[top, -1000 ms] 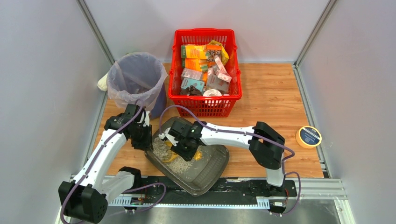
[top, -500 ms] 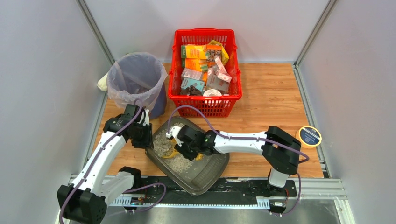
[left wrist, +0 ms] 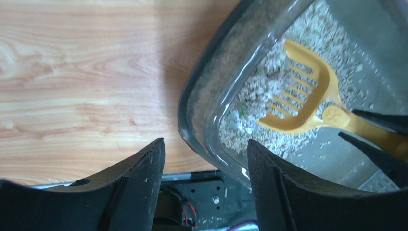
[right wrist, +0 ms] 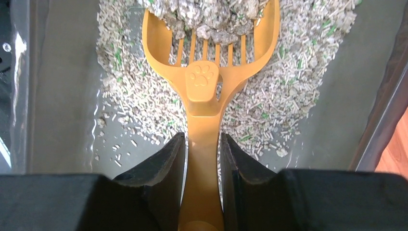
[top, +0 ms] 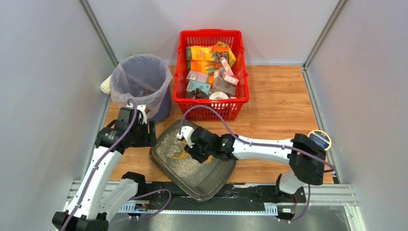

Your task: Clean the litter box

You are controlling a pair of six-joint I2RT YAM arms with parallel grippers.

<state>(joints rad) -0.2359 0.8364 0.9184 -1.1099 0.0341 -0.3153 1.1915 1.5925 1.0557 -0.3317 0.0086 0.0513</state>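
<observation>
Since a moment ago the left end effector (left wrist: 204, 159) has opened and eased back from the litter box (top: 214, 178). Its two dark fingers (left wrist: 139, 178) now stand wide apart, with the box's rounded corner showing between them, and they pinch nothing. The right arm has stretched out flatter meanwhile, its elbow swung out towards the roll of tape (top: 319, 138), and the scoop has been drawn up slightly.

The right end effector (right wrist: 202, 142) is nearly closed and clamped on the handle of the yellow litter scoop (right wrist: 202, 82), one finger on either side just below the embossed paw print. The scoop's slotted blade lies in the box with a heap of grey clumps at its front end. Pale pellets flecked with green are spread around it, and bare grey floor shows on both sides.

The litter box sits skewed on the wooden surface (top: 274, 96), just in front of the red mesh basket (top: 211, 109). Its near corner lies over the black rail that carries the arms. Just left of the basket stands the bag-lined bin (top: 139, 79). The tape lies well off to the basket's right, nearer the arms.
</observation>
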